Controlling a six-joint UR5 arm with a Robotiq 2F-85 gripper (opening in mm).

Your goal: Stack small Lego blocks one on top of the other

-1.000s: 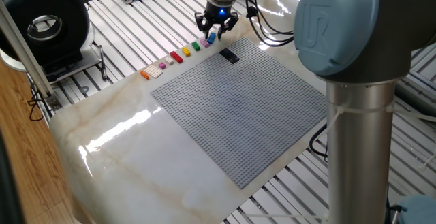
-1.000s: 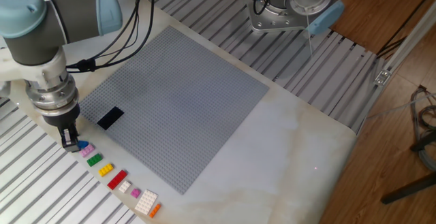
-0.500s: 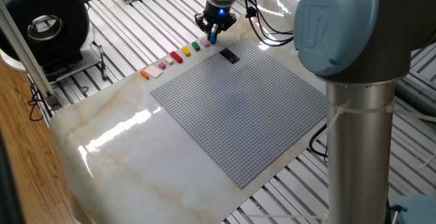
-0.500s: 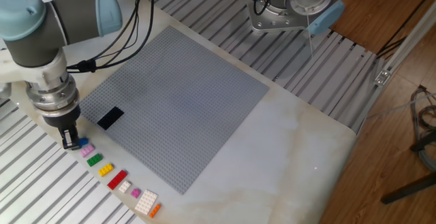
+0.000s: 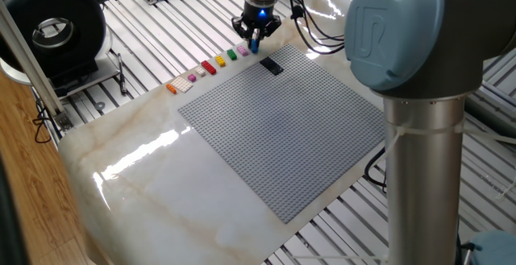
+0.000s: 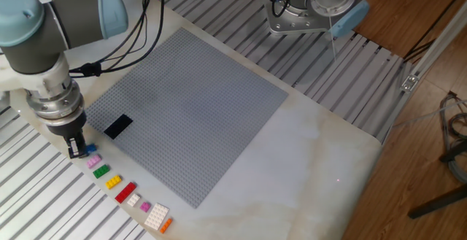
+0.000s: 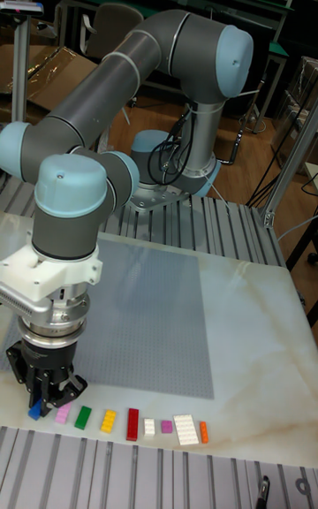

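My gripper (image 6: 75, 148) pinches 1 tiny blue plastic studded brick (image 6: 90, 149) by its sides: light, rigid, slippery.

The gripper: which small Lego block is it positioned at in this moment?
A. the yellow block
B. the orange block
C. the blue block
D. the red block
C. The gripper stands at the end of the row with its fingers around the blue block, while the green block, yellow block and red block lie farther along the row, apart from it.
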